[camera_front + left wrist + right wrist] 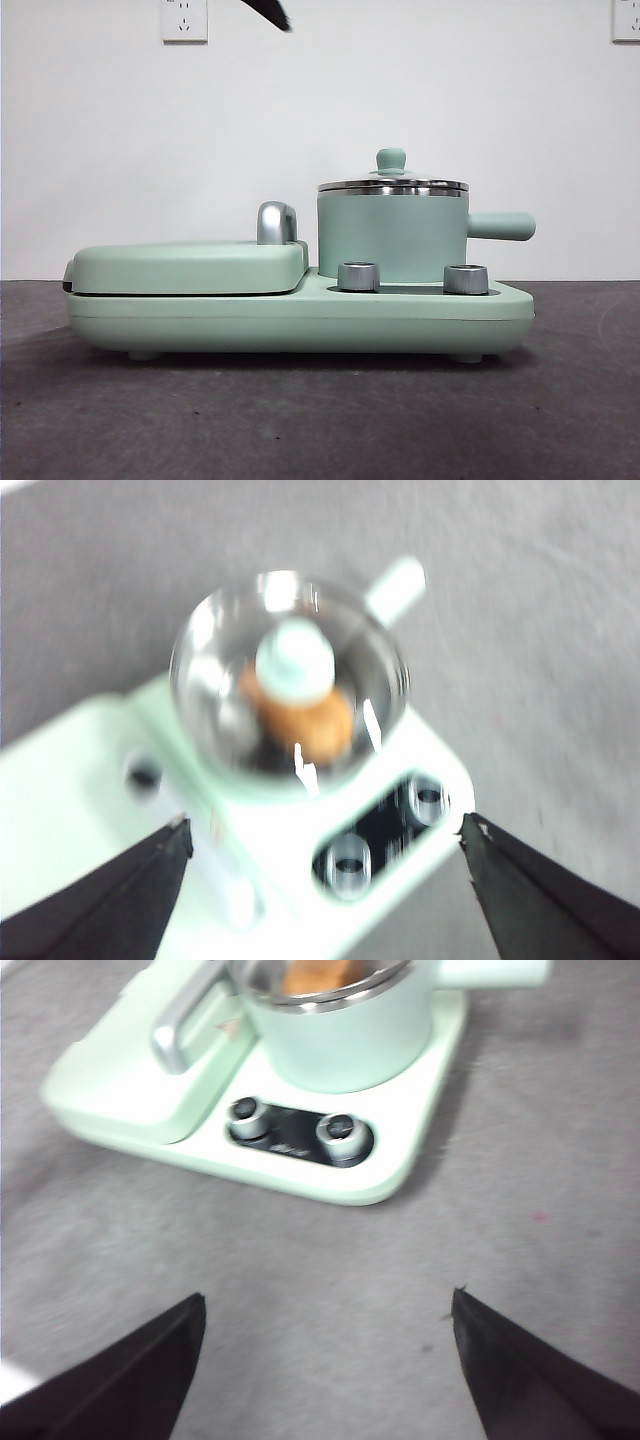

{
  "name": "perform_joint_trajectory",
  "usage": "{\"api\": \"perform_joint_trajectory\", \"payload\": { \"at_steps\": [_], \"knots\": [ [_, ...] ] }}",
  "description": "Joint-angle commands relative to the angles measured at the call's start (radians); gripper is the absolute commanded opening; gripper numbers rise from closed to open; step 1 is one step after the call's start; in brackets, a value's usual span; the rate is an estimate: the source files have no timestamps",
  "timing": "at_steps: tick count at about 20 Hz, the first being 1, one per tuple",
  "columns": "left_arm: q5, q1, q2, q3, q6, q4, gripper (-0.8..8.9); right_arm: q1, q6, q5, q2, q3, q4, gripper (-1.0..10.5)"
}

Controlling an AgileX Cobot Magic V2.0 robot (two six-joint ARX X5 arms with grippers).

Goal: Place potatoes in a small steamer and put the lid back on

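Grey table [300,420], white wall behind with two sockets up top. Mint-green cooker base [300,315] sits mid-table; flat griddle cover [190,265] with chrome handle [276,222] on one half, small steamer [392,238] on the other, its stubby handle [500,226] sticking out sideways, two steel dials [412,278] in front of it. Lid [392,183] is on the steamer, seated level on the steel rim, mint knob [391,159] up. From my left wrist view I look down through the glass lid [290,685] and see the potato [310,725] inside the pot, partly under the knob; picture is blurry. Left gripper [325,840] is above the steamer, jaws spread wide, nothing between them, not touching the lid. Right gripper [325,1305] is over bare table, well back from the cooker, jaws also wide apart and empty; potato [318,975] just peeks at the frame edge. Front view shows only one black tip [268,13] at the top, can't tell which arm.
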Motion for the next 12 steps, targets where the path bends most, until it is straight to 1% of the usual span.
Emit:
{"api": "perform_joint_trajectory", "payload": {
  "at_steps": [1,3,6,9,12],
  "knots": [
    [0.002,-0.008,-0.137,-0.147,0.027,-0.017,4.38,0.007,-0.040,-0.047,0.001,0.000,0.016,3.9],
    [0.002,-0.008,-0.283,-0.324,0.030,-0.024,4.38,0.007,-0.059,-0.101,0.001,0.000,0.034,3.9],
    [0.003,-0.008,-0.434,-0.509,0.024,-0.024,4.38,0.007,-0.060,-0.156,0.001,0.000,0.067,3.9],
    [0.003,-0.008,-0.600,-0.693,-0.009,0.000,4.38,0.007,-0.060,-0.220,0.001,0.000,0.103,3.9],
    [0.003,-0.008,-0.772,-0.845,-0.051,0.055,4.37,0.007,-0.059,-0.275,0.001,0.000,0.125,3.9]
  ]
}}
